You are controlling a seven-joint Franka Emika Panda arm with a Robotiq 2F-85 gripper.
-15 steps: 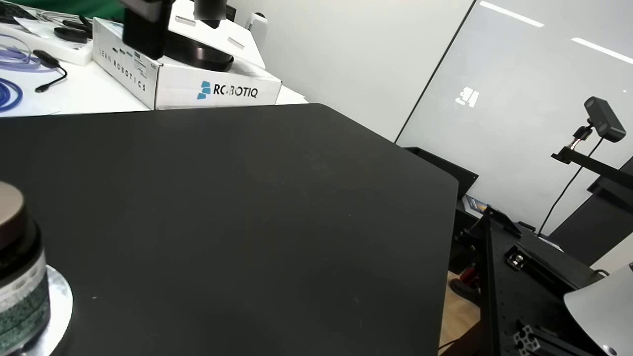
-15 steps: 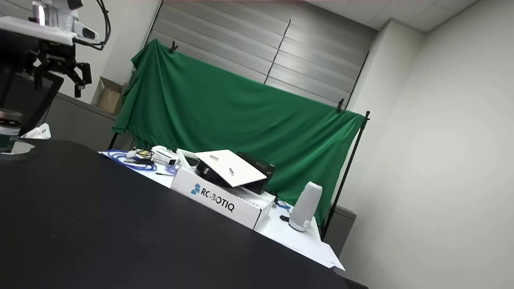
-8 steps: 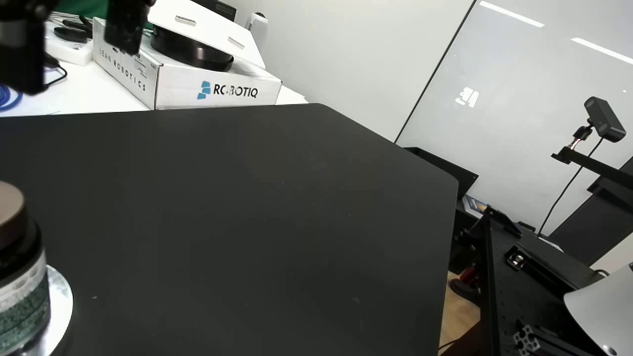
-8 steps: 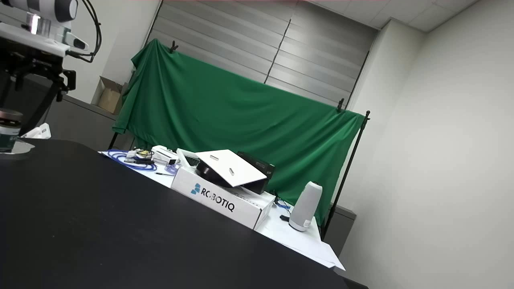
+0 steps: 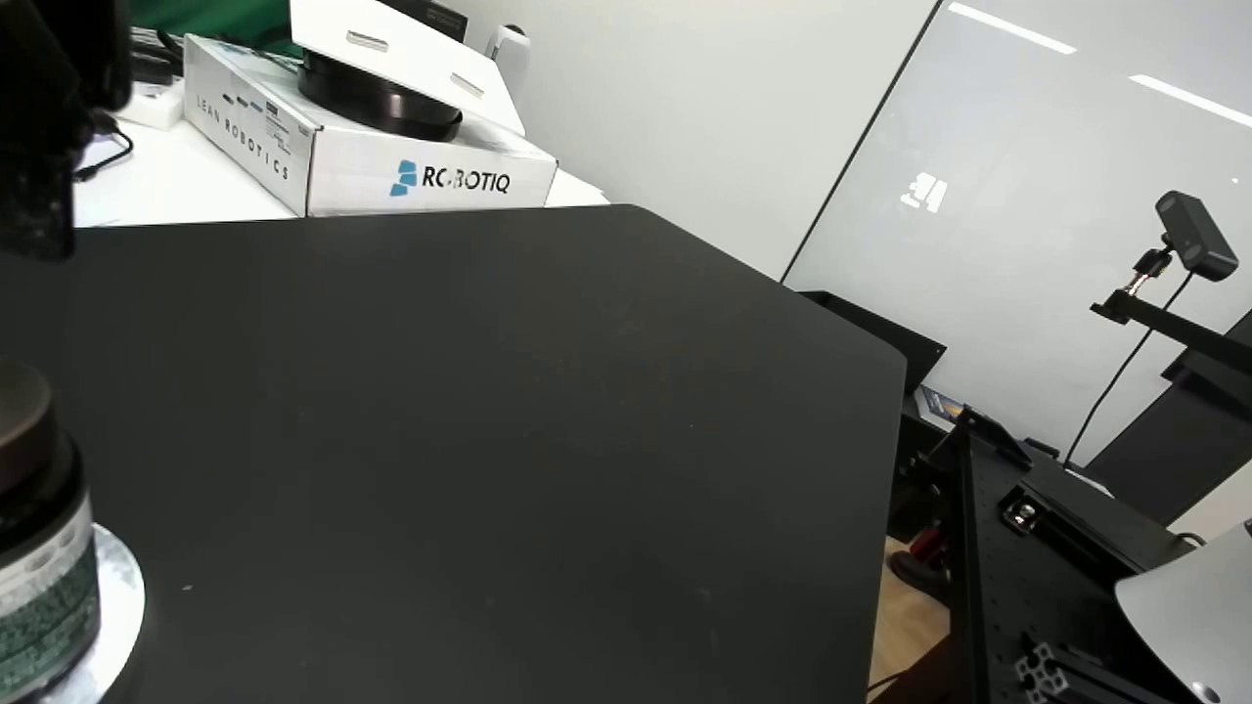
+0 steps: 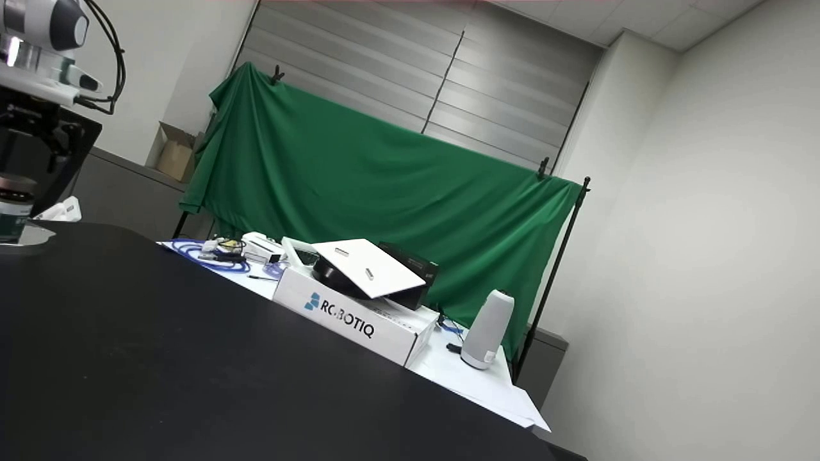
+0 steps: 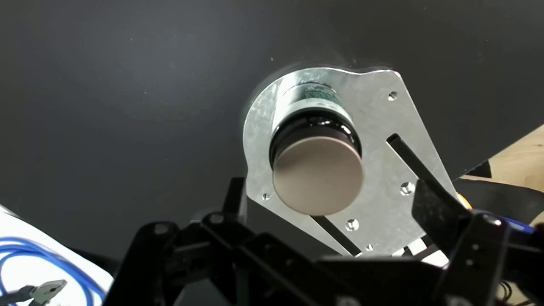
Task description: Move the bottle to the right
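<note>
- Wrist view, nearest the lens: the gripper (image 7: 331,199) has its black fingers (image 7: 234,195) spread well apart, and the beige cap (image 7: 318,180) of the bottle (image 7: 317,153) shows between their tips, with a gap on either side.
- The bottle stands on a grey metal plate (image 7: 374,119), cap toward this camera, with a dark shiny neck and a pale and green label (image 7: 316,97) below the cap.
- The plate is rounded at one end, cut with slots (image 7: 408,156) and small round holes (image 7: 392,96), and lies on the dark counter (image 7: 148,140) near one of its edges.
- At the lower left of this view, a blue cable (image 7: 83,278) and a pair of pliers (image 7: 49,291) lie on a white counter (image 7: 25,272).
- In both exterior views the bottle is upright at the left border; the gripper hangs higher up, apart from it.
- Behind the dark counter, a white box (image 5: 430,176) with ROBOTIQ lettering rests on the white counter; on top are a black round object (image 5: 381,106) and a tilted white panel (image 6: 381,262).
- To the right of that box, in an exterior view, stands a pale tapered device (image 6: 488,330).
- At the right side of an exterior view, a camera (image 5: 1195,235) is mounted on a black bar (image 5: 1193,332).
- Farther back, a cardboard box (image 6: 178,153) shows just beside a green cloth (image 6: 384,186), which hangs in front of grey blinds (image 6: 359,45).
</note>
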